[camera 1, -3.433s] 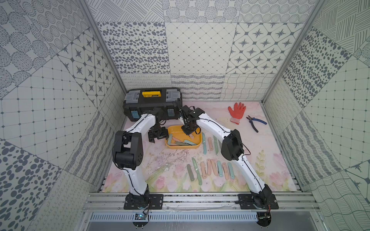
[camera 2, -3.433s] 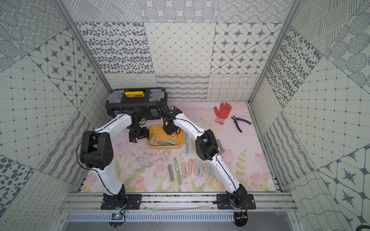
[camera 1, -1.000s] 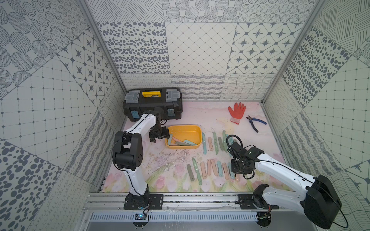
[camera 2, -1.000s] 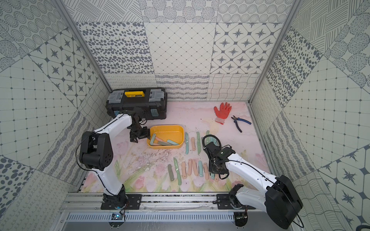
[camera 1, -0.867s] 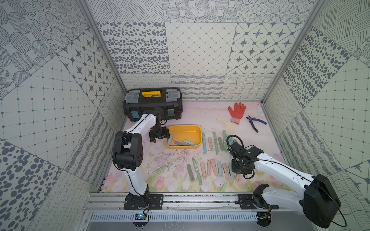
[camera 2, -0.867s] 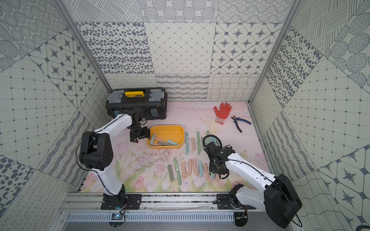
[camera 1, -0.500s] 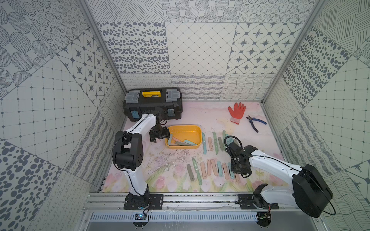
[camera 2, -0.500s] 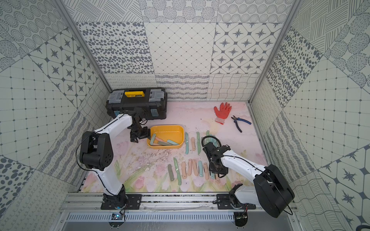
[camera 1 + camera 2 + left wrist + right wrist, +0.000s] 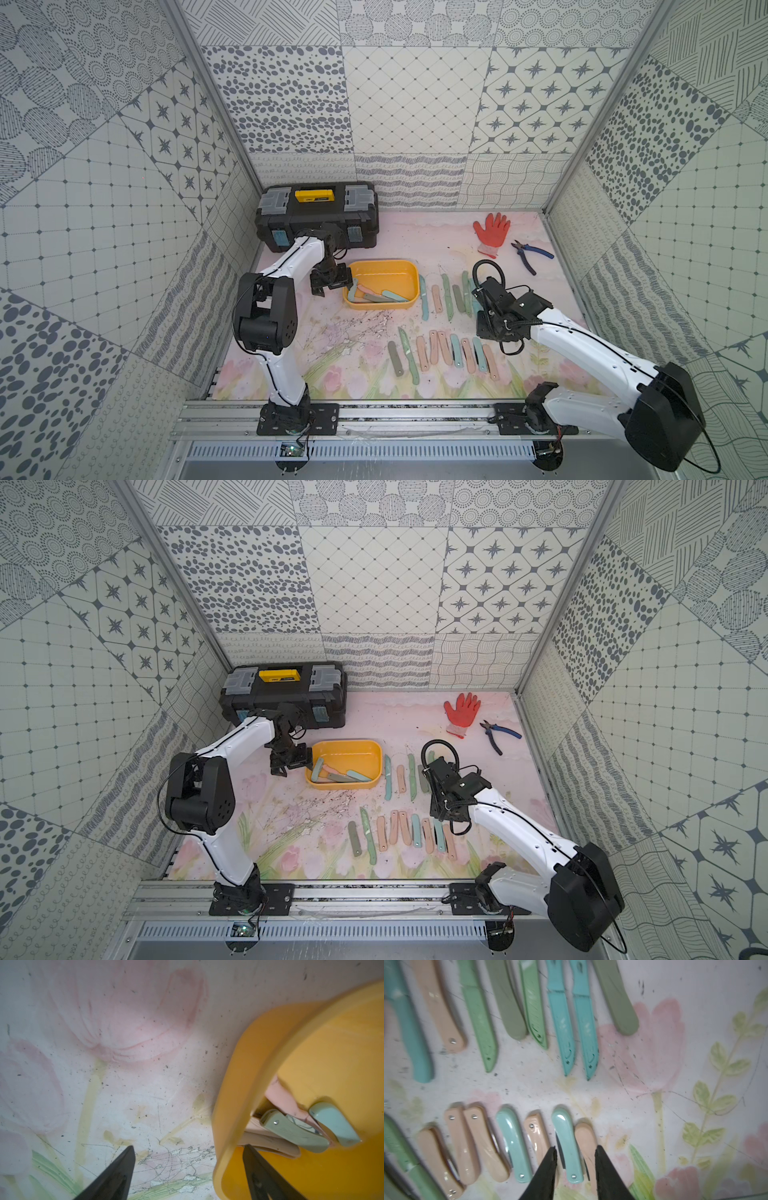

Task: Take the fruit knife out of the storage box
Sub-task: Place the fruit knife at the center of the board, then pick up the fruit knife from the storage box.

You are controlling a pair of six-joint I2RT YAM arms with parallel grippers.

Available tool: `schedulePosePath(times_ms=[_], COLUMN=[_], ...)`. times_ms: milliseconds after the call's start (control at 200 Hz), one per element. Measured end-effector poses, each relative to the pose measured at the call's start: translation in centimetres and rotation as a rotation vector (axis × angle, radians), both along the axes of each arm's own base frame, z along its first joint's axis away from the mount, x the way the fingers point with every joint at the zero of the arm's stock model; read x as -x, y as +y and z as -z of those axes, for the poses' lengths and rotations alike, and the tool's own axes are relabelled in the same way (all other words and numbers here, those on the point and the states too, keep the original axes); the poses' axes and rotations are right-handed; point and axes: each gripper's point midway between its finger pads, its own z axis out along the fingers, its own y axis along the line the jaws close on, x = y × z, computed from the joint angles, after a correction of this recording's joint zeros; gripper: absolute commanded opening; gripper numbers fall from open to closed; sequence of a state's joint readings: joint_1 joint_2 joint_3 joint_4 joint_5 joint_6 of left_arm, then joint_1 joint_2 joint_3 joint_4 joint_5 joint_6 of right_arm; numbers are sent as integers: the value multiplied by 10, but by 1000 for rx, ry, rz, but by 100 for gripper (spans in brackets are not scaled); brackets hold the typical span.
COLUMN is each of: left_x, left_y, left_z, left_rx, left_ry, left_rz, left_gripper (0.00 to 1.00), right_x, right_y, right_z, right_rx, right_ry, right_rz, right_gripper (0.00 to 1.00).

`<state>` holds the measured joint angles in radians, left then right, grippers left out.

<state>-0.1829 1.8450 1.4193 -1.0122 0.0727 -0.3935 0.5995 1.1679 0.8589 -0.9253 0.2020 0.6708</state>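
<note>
Bench (image 9: 415, 232) (floral mat): two rows of knives laid out. Storage box (image 9: 380, 306) sits left of the far row, several fruit knives (image 9: 376, 296) inside. Left gripper (image 9: 334, 286) straddles the box's end wall, jaws released wide. Right gripper (image 9: 576, 1147) hangs over the near row (image 9: 440, 353), jaws parted, gripping nothing. Judged between picks; next, reach into the box and close on one handle.

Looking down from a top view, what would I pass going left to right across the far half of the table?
In a top view: black toolbox → yellow tub → row of loose knives → orange glove → blue-handled pliers.
</note>
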Motion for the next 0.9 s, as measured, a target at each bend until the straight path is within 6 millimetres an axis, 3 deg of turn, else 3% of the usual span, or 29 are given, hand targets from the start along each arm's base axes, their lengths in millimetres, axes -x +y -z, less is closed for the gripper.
schedulePosePath(times_ms=[315, 520, 715, 895], left_x=[0, 0, 0, 0], left_y=[0, 0, 0, -1], left_z=[0, 0, 0, 0], left_rx=[0, 0, 3, 7], left_ry=[0, 0, 0, 2], left_rz=[0, 0, 0, 1], left_gripper=[81, 81, 81, 81], right_x=[-70, -97, -106, -114], right_y=[81, 147, 216, 267], right_z=[-88, -125, -127, -94], right_rx=[-173, -261, -271, -227], right_ry=[-273, -372, -364, -257], right_rz=[-324, -563, -785, -930], right_gripper=[51, 62, 69, 71])
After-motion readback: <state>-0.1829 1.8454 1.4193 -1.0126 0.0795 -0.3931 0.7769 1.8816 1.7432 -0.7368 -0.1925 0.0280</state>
